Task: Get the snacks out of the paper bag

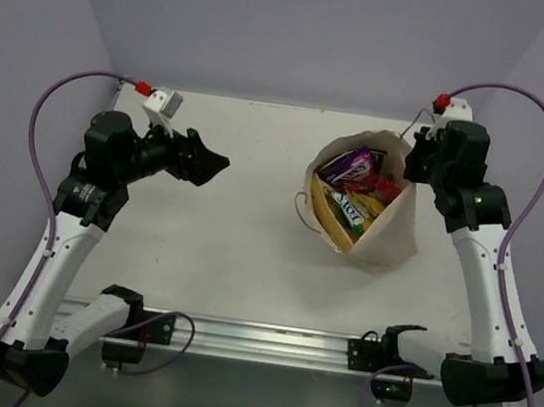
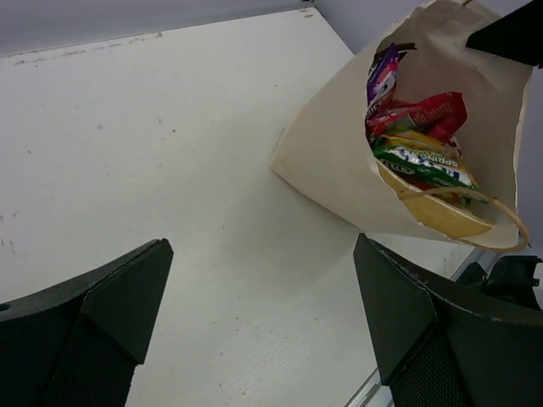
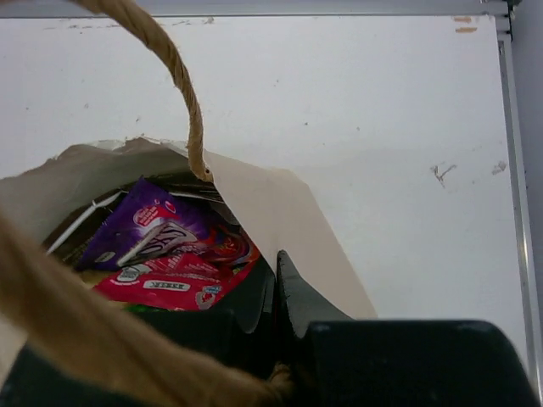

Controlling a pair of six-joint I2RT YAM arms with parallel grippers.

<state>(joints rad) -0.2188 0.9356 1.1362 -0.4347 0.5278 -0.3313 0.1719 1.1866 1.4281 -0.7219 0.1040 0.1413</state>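
- Top external view: left gripper (image 1: 207,165) hovers over the left half of the bench (image 1: 226,248), midway between near and far edges, fingers spread wide, nothing held
- left wrist view agrees, only bare bench shows in the gap of that gripper (image 2: 263,288)
- paper bag (image 1: 389,229) sits on the right half, nearer the far right corner than the near edge, leaning, mouth gaping toward the left side
- snacks (image 1: 354,189) all inside the bag, none out on the bench
- purple packet (image 3: 144,225) and red packet (image 3: 178,284) on top, green-yellow packet (image 2: 420,161) just under them
- right gripper (image 1: 420,163) at the bag's far right rim, fingers closed to a slit, looks pinched on the paper edge
- cord handle (image 3: 174,72) loops right across the right wrist view
- risk: thin paper could tear or slip out if the rim is pulled hard
- risk: bag is light, so it may drag or tip toward the right edge
- risk: left fingers could snag a cord loop on entry, and glossy packets may slide out of a pinch
- bench is matte white, lightly scuffed, with a metal rail (image 1: 254,337) along the near edge
- plain lilac walls (image 1: 305,27) behind the far edge and at both sides
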